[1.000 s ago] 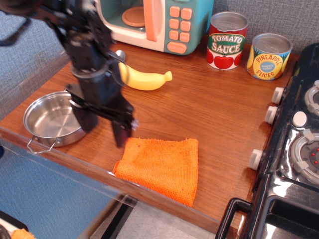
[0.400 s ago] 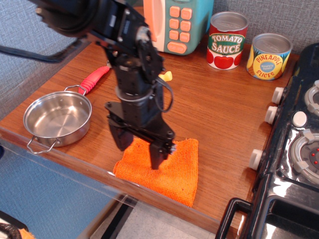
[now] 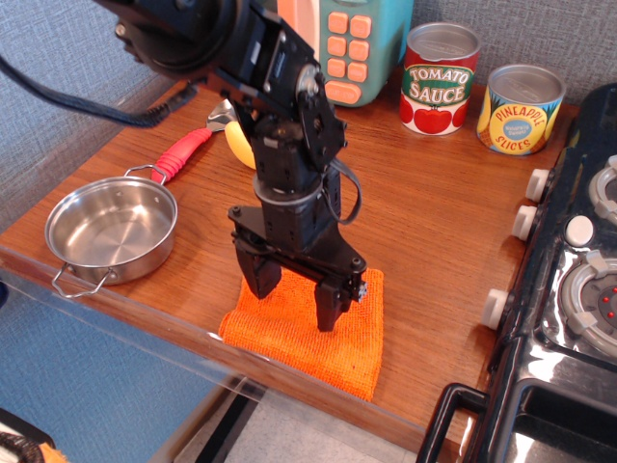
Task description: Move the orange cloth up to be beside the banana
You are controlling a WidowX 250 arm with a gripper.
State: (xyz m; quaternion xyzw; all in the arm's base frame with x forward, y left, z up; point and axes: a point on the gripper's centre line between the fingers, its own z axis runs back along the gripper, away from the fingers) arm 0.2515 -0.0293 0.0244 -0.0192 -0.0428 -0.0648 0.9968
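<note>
The orange cloth (image 3: 347,333) lies flat near the front edge of the wooden counter. My gripper (image 3: 294,299) hangs straight over its middle, open, with both fingertips down at or just above the cloth surface; I cannot tell if they touch. The banana (image 3: 239,143) is mostly hidden behind my arm; only a small yellow end shows at the back left, next to the red-handled spoon.
A steel pan (image 3: 112,230) sits at the front left. A red-handled spoon (image 3: 183,152) lies behind it. A toy microwave (image 3: 352,43), tomato sauce can (image 3: 440,79) and pineapple can (image 3: 521,109) stand along the back. A toy stove (image 3: 578,289) borders the right.
My arm moved right from beside the pan to over the cloth and lowered onto its middle. It now hides most of the banana. The cloth has not moved.
</note>
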